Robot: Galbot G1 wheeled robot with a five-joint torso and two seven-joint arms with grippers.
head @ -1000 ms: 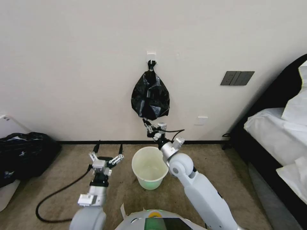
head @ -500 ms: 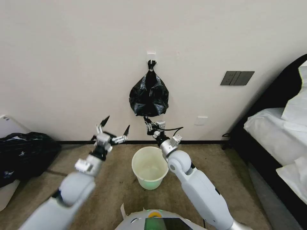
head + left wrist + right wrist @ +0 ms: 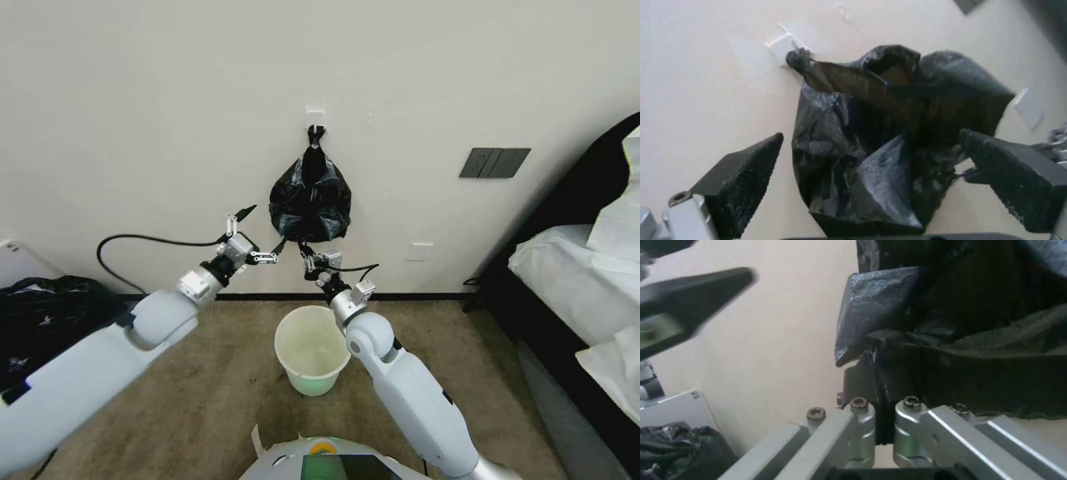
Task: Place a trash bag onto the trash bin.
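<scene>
The trash bag [image 3: 310, 200], small, black and glossy, hangs by its knotted top from a white wall hook [image 3: 315, 119]. Below it on the carpet stands the trash bin [image 3: 312, 350], a cream round bucket with nothing inside. My right gripper [image 3: 305, 250] is raised under the bag and shut on its lower edge; in the right wrist view its fingers [image 3: 880, 373] pinch the black film [image 3: 978, 340]. My left gripper [image 3: 265, 230] is open just left of the bag's lower side. In the left wrist view the bag [image 3: 889, 140] lies ahead between its spread pads [image 3: 742, 173].
A large bulging black bag [image 3: 47, 320] sits on the floor at the far left against the wall. A bed with white bedding [image 3: 587, 267] runs along the right. A dark switch plate [image 3: 495, 163] and a white socket [image 3: 419, 251] are on the wall.
My left arm has risen from beside the bin and reached up to the bag's lower left, fingers still open. The right gripper keeps its hold and has pushed the bag's bottom slightly.
</scene>
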